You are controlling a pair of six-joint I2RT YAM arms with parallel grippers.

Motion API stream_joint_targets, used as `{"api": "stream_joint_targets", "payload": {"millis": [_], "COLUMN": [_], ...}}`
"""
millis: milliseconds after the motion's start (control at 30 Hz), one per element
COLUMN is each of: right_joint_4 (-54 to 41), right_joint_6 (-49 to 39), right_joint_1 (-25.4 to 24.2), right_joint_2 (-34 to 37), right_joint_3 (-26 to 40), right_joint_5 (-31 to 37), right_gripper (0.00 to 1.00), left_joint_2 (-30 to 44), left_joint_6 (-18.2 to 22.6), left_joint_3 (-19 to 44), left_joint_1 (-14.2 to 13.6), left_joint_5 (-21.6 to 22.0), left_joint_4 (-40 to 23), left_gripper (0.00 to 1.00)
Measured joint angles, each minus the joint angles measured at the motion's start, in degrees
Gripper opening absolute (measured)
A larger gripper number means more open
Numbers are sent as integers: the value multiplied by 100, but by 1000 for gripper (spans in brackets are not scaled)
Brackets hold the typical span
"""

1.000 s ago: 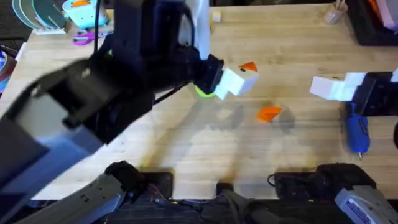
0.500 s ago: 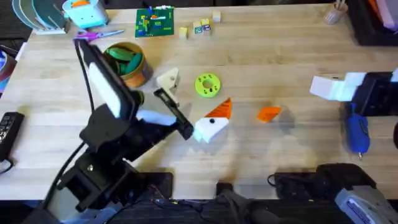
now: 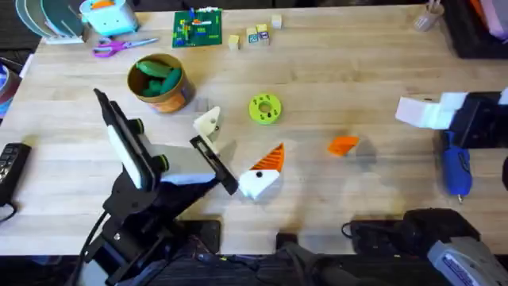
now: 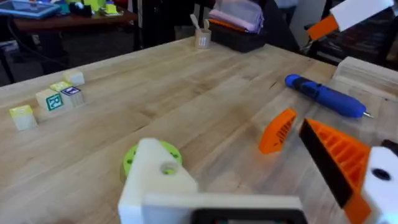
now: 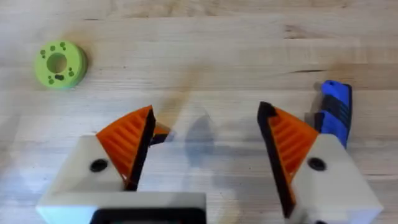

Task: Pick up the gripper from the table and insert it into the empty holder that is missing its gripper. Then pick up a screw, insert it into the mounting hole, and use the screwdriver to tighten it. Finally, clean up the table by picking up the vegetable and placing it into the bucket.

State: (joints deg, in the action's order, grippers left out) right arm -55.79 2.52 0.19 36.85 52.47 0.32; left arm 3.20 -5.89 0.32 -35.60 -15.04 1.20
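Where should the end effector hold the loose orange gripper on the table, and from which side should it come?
Probably from straight above, closing across the two flat sides of the orange gripper. It stands on edge on the table, apart from the blue screwdriver, and it is a thin wedge, so the thicker end likely gives the surer hold.

Orange ribbed gripper [image 3: 343,144], blue screwdriver [image 3: 456,170], tan-gold bucket [image 3: 159,83] with green vegetable [image 3: 156,71], lime disc [image 3: 265,109], plain white holder [image 3: 209,124].

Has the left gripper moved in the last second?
Yes. The left gripper has pulled back toward its base, from beside the green disc to nearer the table's front edge.
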Motion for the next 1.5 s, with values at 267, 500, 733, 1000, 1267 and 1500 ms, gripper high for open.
{"api": "stream_joint_targets", "payload": {"millis": [267,500,733,1000,1267,1500], "right_joint_4": [0,2,2,2,-9,-261], "right_joint_6": [0,0,0,0,35,-152], "right_joint_1": [0,0,0,0,0,277], "right_joint_2": [-1,-1,1,-1,0,369], "right_joint_3": [0,0,0,0,0,13], "right_joint_5": [0,0,0,0,-87,-848], "right_gripper": [991,992,992,990,991,991], "left_joint_2": [-268,-268,-268,-268,-268,-268], "left_joint_6": [-16,-16,-16,-16,-18,-16], "left_joint_3": [0,0,2,0,0,0], "left_joint_1": [-1,-1,-1,-1,0,-1], "left_joint_5": [3,3,1,1,3,1], "left_joint_4": [-464,-464,-464,-464,-464,-464], "left_gripper": [999,999,999,999,999,999]}}
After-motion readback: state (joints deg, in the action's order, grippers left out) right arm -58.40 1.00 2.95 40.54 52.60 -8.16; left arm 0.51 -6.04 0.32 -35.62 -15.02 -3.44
